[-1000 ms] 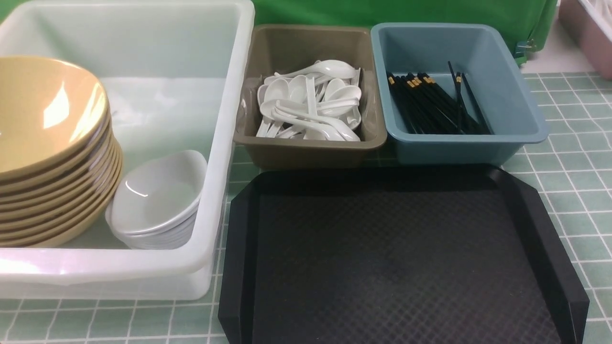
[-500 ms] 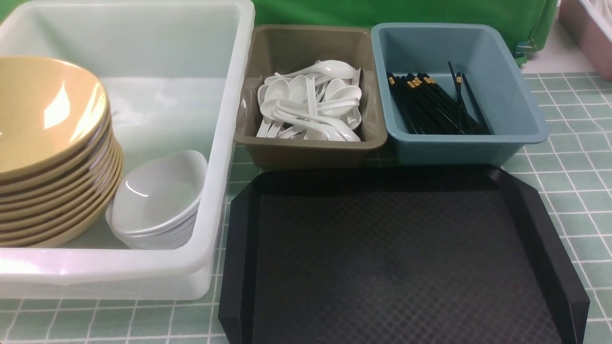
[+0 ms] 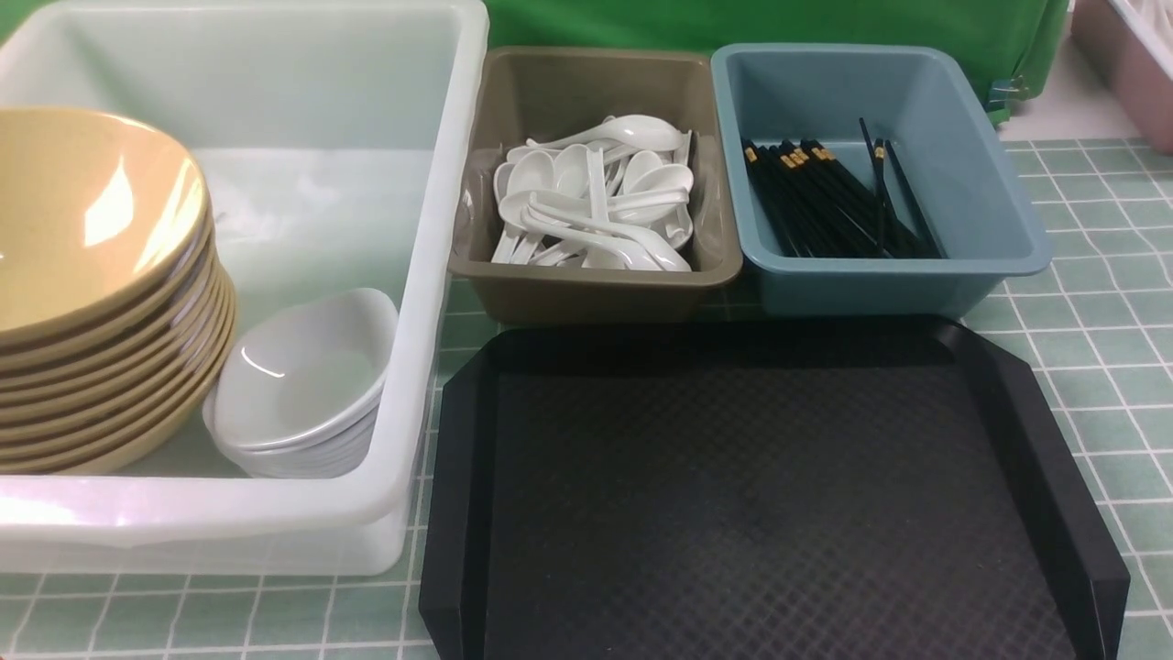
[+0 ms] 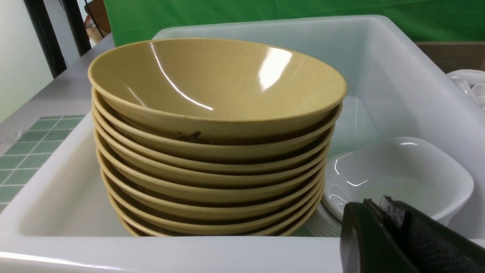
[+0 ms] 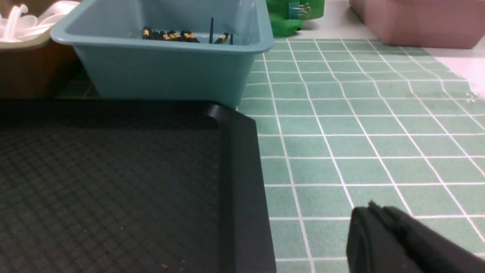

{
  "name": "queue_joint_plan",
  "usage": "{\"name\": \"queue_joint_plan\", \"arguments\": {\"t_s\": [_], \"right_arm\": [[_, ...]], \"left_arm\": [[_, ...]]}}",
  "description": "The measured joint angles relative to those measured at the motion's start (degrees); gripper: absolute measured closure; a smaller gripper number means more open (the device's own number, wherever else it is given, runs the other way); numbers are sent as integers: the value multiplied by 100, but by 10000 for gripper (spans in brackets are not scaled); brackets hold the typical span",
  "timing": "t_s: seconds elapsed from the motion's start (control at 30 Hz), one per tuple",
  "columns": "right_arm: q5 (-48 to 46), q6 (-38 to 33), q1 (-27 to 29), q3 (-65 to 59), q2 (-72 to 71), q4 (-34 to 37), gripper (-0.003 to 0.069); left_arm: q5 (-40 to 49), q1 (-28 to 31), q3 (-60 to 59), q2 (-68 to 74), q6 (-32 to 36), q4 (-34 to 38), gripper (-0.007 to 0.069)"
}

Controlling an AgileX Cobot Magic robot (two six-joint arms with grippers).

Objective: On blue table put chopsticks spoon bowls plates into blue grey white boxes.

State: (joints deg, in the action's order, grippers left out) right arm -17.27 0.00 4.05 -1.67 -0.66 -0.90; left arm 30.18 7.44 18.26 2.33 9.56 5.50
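Observation:
The large white box (image 3: 431, 275) holds a stack of several yellow bowls (image 3: 92, 302) and, beside it, a stack of white plates (image 3: 302, 385). White spoons (image 3: 596, 197) fill the grey box (image 3: 586, 284), and black chopsticks (image 3: 829, 197) lie in the blue box (image 3: 999, 220). Neither gripper shows in the front view. In the left wrist view my left gripper (image 4: 375, 206) is shut and empty, just outside the white box's near rim (image 4: 170, 252), facing the bowls (image 4: 212, 125) and plates (image 4: 398, 178). My right gripper (image 5: 373, 210) is shut and empty over the blue table (image 5: 341, 125).
A black textured tray (image 3: 761, 486) lies in front of the grey and blue boxes with nothing on it; its corner (image 5: 235, 125) is beside my right gripper. A pink box (image 5: 416, 19) stands at the far right. A green backdrop (image 3: 733, 18) hangs behind the boxes.

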Motion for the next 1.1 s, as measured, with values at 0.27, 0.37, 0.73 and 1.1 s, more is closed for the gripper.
{"name": "queue_joint_plan", "arguments": {"t_s": [0.27,0.37,0.73,1.1], "right_arm": [[-10,0,0,0,0,0,610],[-10,0,0,0,0,0,608],[-17,30,0,0,0,0,600],[-22,45,0,0,0,0,588]], "left_arm": [[0,0,0,0,0,0,623],[0,0,0,0,0,0,623],[-44,-217,-58,-138,0,0,623],[-358,-723,-1199,-317,-1110,-252,623]]}}
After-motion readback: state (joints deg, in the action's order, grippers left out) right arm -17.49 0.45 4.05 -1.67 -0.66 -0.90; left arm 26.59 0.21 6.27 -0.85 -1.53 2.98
